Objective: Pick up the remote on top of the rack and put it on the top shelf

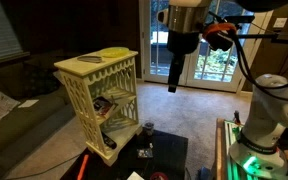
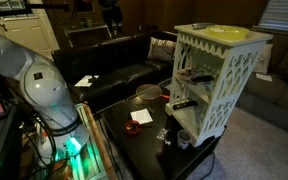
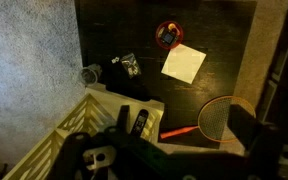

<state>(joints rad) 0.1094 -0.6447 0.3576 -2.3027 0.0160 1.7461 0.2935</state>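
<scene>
One arm hangs its gripper [image 1: 172, 86] in the upper middle of an exterior view, fingers pointing down, well apart from the rack [image 1: 102, 105] at centre left. At this size the fingers read as a single dark bar, but the claw is apart. The remote [image 1: 89, 60] lies flat on the rack's top slab, toward its left end, just beside a yellow-green dish [image 1: 114, 53]. The wrist view looks down on a dark table [image 3: 224, 30] bearing a white paper [image 3: 184, 63], a round red object [image 3: 167, 35] and a red-handled racket [image 3: 216, 118]. The rack's cream corner fills the lower left, and the gripper's two dark fingers show wide apart along the bottom edge.
</scene>
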